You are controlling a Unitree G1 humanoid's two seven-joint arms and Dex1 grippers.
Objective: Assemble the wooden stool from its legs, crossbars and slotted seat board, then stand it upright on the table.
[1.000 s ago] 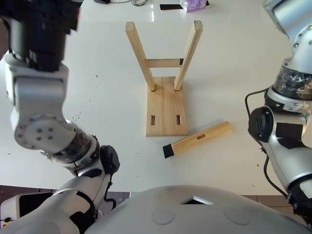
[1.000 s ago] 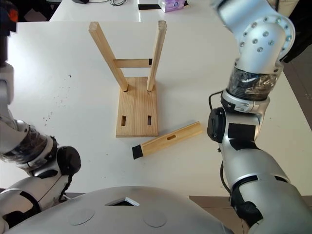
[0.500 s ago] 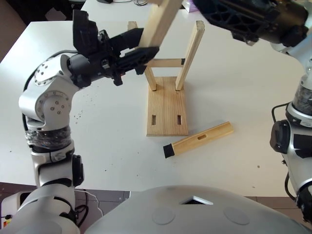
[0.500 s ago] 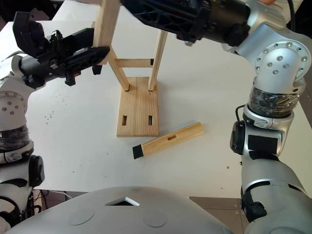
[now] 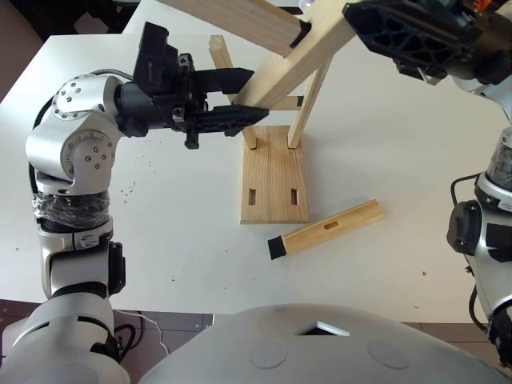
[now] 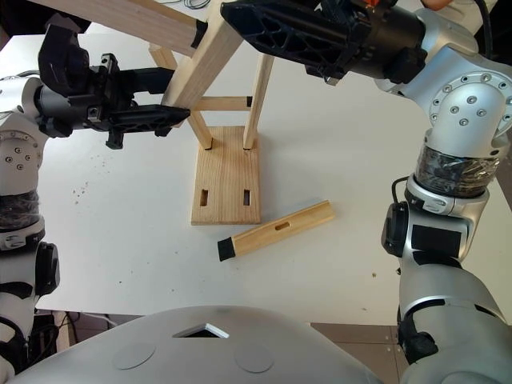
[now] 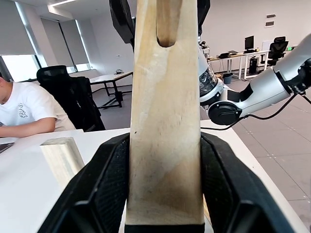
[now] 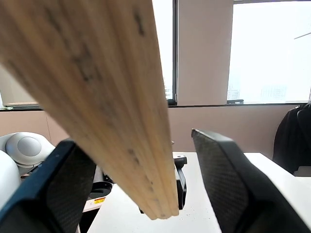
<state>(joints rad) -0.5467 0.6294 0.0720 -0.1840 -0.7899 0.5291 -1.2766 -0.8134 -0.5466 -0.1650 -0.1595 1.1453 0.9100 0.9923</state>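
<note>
The surface is a white table (image 5: pixel 384 144) with some dark specks (image 5: pixel 132 172) on its left part. The room behind is an office, with a black chair (image 7: pixel 73 97), desks (image 7: pixel 238 57) and a bright window (image 8: pixel 272 48).

The seat board (image 5: pixel 273 172) lies flat in the middle of the table. Its two far slots hold the two standing legs (image 6: pixel 258 96), which are joined by a crossbar (image 6: pixel 224 103). The two near slots (image 5: pixel 251 196) are seen as dark rectangles. A loose leg (image 5: pixel 328 227) lies on the table just beside the near right corner of the board, and its black cap (image 5: pixel 276 247) points to the robot's left.

Above the board, the held leg (image 5: pixel 292 64) is tilted in the air. The left gripper (image 5: pixel 256 96) is closed on its lower end — both fingers (image 7: pixel 112 184) press against the wood. The upper part of this leg reaches the right gripper (image 8: pixel 131 141); whether that one really grips it, I cannot tell. A wooden bar (image 5: pixel 248 20) meets the held leg near its upper part and goes up to the left.
</note>
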